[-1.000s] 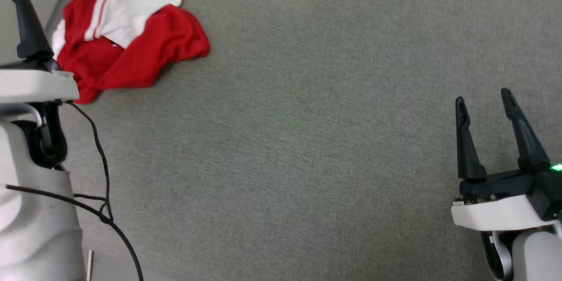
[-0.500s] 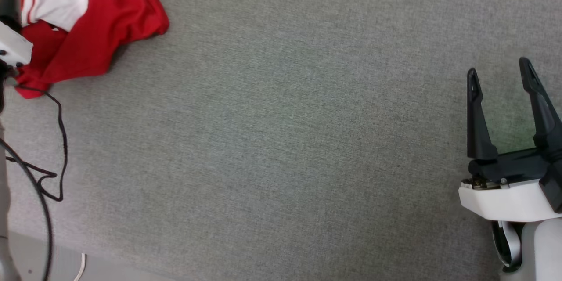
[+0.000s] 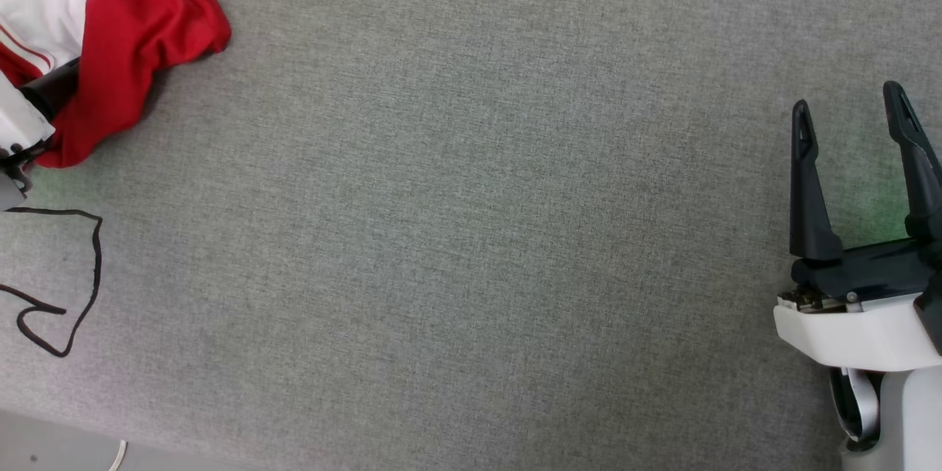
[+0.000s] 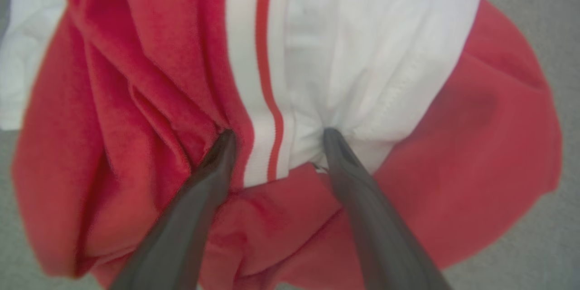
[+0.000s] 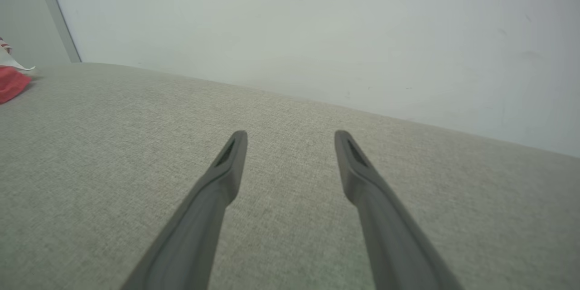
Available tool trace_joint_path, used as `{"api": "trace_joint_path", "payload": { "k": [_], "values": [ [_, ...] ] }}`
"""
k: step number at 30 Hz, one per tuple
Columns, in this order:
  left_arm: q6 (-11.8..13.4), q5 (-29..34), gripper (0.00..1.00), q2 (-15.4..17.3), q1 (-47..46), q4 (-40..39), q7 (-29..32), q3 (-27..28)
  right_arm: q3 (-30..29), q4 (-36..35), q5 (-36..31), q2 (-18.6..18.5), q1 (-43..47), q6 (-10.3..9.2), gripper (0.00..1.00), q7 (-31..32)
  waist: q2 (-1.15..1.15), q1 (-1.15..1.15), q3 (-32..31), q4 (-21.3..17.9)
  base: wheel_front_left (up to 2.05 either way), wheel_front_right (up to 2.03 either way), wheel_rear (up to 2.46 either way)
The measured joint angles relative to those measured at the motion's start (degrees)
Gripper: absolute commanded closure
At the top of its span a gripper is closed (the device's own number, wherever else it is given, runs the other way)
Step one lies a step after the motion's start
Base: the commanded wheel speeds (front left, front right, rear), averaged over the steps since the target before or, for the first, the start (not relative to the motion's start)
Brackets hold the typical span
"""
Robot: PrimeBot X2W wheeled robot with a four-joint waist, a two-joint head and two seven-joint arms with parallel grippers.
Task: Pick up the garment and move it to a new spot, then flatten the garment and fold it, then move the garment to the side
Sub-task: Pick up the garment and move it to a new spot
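**Left wrist view: fingers spread over the crumpled jersey, no grasp yet**

The garment [image 4: 453,145] lies bunched in a heap on the grey fabric surface [image 3: 471,235], at the upper left of the head view. A white sleeve [image 4: 362,54] is folded over the red body.

The left gripper [image 4: 277,132] is spread wide and clamps nothing. Its two tips sit either side of the striped trim [image 4: 260,77], and the cloth seems to pucker round each tip (contact likely, but the blur leaves me unsure). The right gripper [image 3: 848,97] hovers over bare surface, well apart from the heap, with its fingers parted and empty.

Handling, my judgement: a thin jersey, light and limp, not fragile. It should drape from whatever point I pinch and slide easily over the woven cover. The main risk is a shallow pinch that catches one layer, so the heap unfurls or slips free.

Where to take hold: the trim band between the fingers looks doubled and seamed, so it should give good purchase. I would close there, and deep. For flattening I'd want shoulders or hem corners, but I cannot tell where they lie in this heap.

A black cable [image 3: 92,265] loops on the surface near the garment, so any drag path should avoid it.
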Motion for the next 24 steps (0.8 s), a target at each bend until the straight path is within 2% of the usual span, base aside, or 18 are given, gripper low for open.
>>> {"api": "trace_joint_path", "payload": {
  "k": [4, 5, 6, 7, 14, 20, 24],
  "values": [
    [0.0, -1.2, 0.0, 0.7, 0.1, 0.2, 0.3, -2.1, 0.1, 0.0, 0.0, 0.0, -0.2, 0.0, 0.0, 0.0, 0.0, 0.0, 0.2, -0.3, 0.0, 0.0, 0.0],
    [0.0, -1.4, 0.32, 0.8, 0.1, 0.2, 0.1, -2.8, 0.1, 0.1, 0.0, 0.0, -0.2, 0.0, 0.0, 0.0, 0.0, 0.0, 0.1, -0.4, 0.0, 0.0, 0.0],
    [0.0, -1.4, 0.96, 1.1, 0.1, 0.2, -0.4, -3.5, 0.1, 0.2, 0.0, 0.0, -0.2, 0.0, 0.0, 0.0, 0.0, 0.0, -0.1, -0.4, 0.0, 0.0, 0.0],
    [0.0, -1.3, 1.0, 1.4, 0.2, 0.2, -1.4, -4.1, 0.1, 0.3, 0.1, 0.0, -0.2, 0.0, 0.0, 0.0, 0.0, 0.0, -0.4, -0.4, 0.0, 0.0, 0.0],
    [0.0, 0.1, 1.0, 4.1, 0.0, -2.6, -7.9, -9.0, 0.2, 1.4, 1.0, 0.0, -0.1, 0.0, 0.0, 0.0, 0.0, 0.0, -3.6, -0.2, 0.0, 0.0, 0.0],
    [0.0, 1.1, 1.0, 7.0, -2.7, -9.0, -11.4, -14.9, 0.4, 2.7, 3.1, 0.0, 0.5, 0.0, 0.0, 0.0, 0.0, 0.0, -7.9, 0.1, 0.0, 0.0, 0.0],
    [0.0, 2.8, 1.0, 7.1, -4.1, -14.1, -12.6, -18.7, 0.4, 3.5, 4.4, 0.0, 1.6, 0.0, 0.0, 0.0, 0.0, 0.0, -11.0, 0.1, 0.0, 0.0, 0.0]
  ]
}}
